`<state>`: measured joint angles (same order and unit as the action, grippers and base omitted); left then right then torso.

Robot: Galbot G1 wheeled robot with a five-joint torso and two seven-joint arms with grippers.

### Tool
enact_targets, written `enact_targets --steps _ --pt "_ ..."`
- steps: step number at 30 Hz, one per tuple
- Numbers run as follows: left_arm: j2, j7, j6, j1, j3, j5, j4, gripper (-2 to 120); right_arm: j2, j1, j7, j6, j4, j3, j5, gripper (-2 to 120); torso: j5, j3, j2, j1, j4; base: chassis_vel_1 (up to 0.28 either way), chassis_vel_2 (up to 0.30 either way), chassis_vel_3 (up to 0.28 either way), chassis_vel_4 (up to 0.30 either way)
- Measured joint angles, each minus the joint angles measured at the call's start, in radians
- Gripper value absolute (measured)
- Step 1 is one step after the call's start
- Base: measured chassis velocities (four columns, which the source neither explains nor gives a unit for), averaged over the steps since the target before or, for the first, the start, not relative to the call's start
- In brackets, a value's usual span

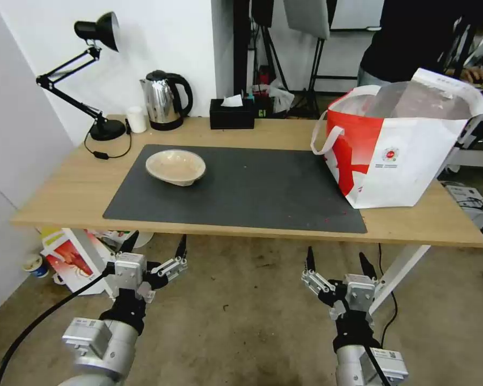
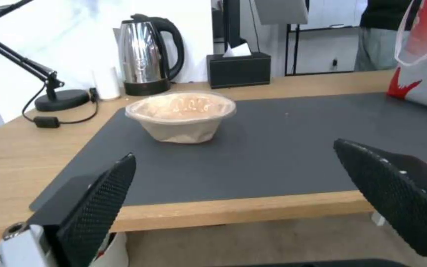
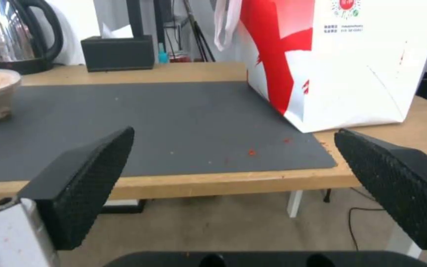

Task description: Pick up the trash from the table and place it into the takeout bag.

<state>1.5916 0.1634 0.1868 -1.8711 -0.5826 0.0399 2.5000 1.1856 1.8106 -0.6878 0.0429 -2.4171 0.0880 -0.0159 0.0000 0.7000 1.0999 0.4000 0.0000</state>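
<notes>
The shallow beige bowl (image 1: 175, 166) sat on the dark grey mat (image 1: 263, 187) near the mat's far left corner, well apart from the takeout bag (image 1: 397, 145), which stood upright at the worktop's (image 1: 64, 187) right end, partly on the mat's right edge. Both hands were held in front of the worktop's front edge, above the height of its top, empty: the left hand (image 1: 155, 244) with fingers spread apart, the right hand (image 1: 338, 258) likewise spread. Red crumbs (image 3: 251, 152) dotted the mat's near right corner.

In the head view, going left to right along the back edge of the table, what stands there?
Black desk lamp → small plain white cup → steel kettle → black tissue box → big white-and-red takeout bag.
</notes>
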Motion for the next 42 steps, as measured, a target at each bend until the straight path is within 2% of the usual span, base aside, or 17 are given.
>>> enact_targets --steps 37,42 --pt "0.001 -0.007 -0.010 0.005 -0.001 0.007 0.000 100 0.005 -0.004 0.001 -0.004 -0.008 -0.002 0.005 100 0.0000 0.000 0.000 0.000 0.0000 0.000 0.000 0.000 0.000" --pt "-0.004 -0.035 -0.009 0.015 -0.010 0.035 0.000 100 0.005 -0.004 0.001 -0.004 -0.007 -0.002 0.006 100 0.0000 0.000 0.000 0.000 0.0000 0.000 0.000 0.000 0.000"
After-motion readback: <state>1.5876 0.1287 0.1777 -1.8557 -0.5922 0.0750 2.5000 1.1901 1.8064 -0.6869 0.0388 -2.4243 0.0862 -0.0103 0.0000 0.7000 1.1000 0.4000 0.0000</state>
